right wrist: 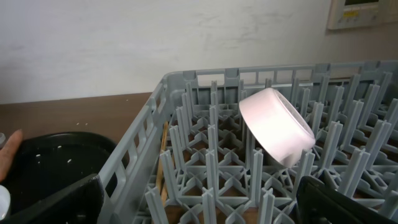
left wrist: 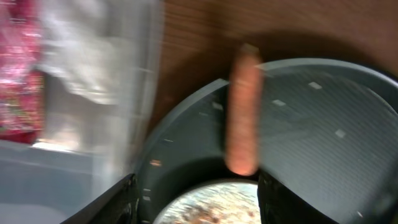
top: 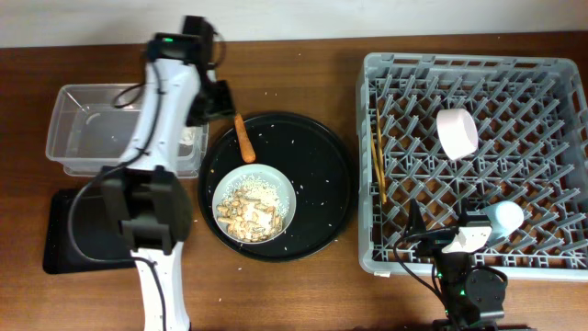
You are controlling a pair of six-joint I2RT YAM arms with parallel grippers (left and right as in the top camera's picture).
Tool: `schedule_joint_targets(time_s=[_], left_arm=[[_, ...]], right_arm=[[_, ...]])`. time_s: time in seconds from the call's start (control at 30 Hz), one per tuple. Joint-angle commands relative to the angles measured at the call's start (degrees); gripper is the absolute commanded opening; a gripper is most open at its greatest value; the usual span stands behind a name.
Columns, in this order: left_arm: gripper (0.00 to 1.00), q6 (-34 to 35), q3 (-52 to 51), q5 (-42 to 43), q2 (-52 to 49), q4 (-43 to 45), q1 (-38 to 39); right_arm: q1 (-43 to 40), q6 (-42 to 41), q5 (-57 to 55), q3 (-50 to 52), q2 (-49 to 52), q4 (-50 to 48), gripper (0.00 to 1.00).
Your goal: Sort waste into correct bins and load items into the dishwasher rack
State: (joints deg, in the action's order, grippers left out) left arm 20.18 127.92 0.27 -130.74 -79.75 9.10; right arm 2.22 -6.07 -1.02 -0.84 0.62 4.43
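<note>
Left pincer (left wrist: 198, 202) spread; carrot stick (left wrist: 244, 112) points straight away from it.

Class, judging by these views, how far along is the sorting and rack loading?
Done: the small white bowl, chopsticks and light-blue cup sit in the rack; the red wrapper lies in the clear tub. In hand: nothing yet; the open left gripper points at the carrot stick. Left: that stick, then the wide bowl of food scraps on the round tray.

red snack wrapper (left wrist: 18, 74) blurred, cropped, carrot stick (left wrist: 244, 112) blurred
</note>
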Motion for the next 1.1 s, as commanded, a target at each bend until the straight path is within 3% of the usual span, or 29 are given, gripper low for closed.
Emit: schedule_joint_targets(time_s=[0.0,0.13,0.23,0.27,0.33,0.37,0.43,0.47,0.5,0.63,0.73,0.87,0.97,1.07], left_arm=[[0.38,-0.2,-8.9,-7.7,1.1,8.5,7.4],[0.39,3.4,-18.7,-8.9,1.1,19.2,8.1],[0.48,3.4,-23.8,-8.7,1.1,23.0,8.1],[0.58,3.7,-25.0,-8.7,1.1,23.6,8.1],[0.61,3.8,-27.2,-8.7,1.1,25.3,8.1],[0.55,3.8,-28.1,-8.7,1.1,26.2,8.1],[0.3,3.8,-28.5,-8.4,1.1,27.3,8.2],[0.23,3.8,-28.0,-8.2,1.2,27.9,8.2],[0.24,3.8,-26.5,-8.0,1.3,27.6,8.0],[0.24,3.8,-17.7,-8.7,7.2,23.0,6.7],[0.24,6.2,-14.4,-8.7,17.0,13.7,3.9],[0.23,21.4,-14.9,-13.8,26.1,-14.0,-2.6],[0.23,28.2,-26.7,-17.8,29.8,-16.7,-5.7],[0.23,33.1,-43.8,-18.9,34.4,-9.9,-9.6]], right_arm=[[-0.4,-0.2,0.3,0.5,-0.4,0.1,0.98],[-0.4,-0.2,0.3,0.5,-0.4,0.0,0.98],[-0.4,-0.2,0.3,0.5,-0.4,0.1,0.98],[-0.4,-0.2,0.3,0.5,-0.4,0.1,0.98],[-0.4,-0.2,0.3,0.5,-0.4,0.1,0.98],[-0.4,-0.2,0.3,0.5,-0.4,0.0,0.98],[-0.4,-0.2,0.3,0.5,-0.4,0.1,0.98],[-0.4,-0.2,0.3,0.5,-0.4,0.1,0.98],[-0.4,-0.2,0.3,0.5,-0.4,0.0,0.98],[-0.4,-0.2,0.3,0.5,-0.4,0.1,0.98],[-0.4,-0.2,0.3,0.5,-0.4,0.1,0.98],[-0.4,-0.2,0.3,0.5,-0.4,0.1,0.98],[-0.4,-0.2,0.3,0.5,-0.4,0.1,0.98],[-0.4,-0.2,0.3,0.5,-0.4,0.1,0.98]])
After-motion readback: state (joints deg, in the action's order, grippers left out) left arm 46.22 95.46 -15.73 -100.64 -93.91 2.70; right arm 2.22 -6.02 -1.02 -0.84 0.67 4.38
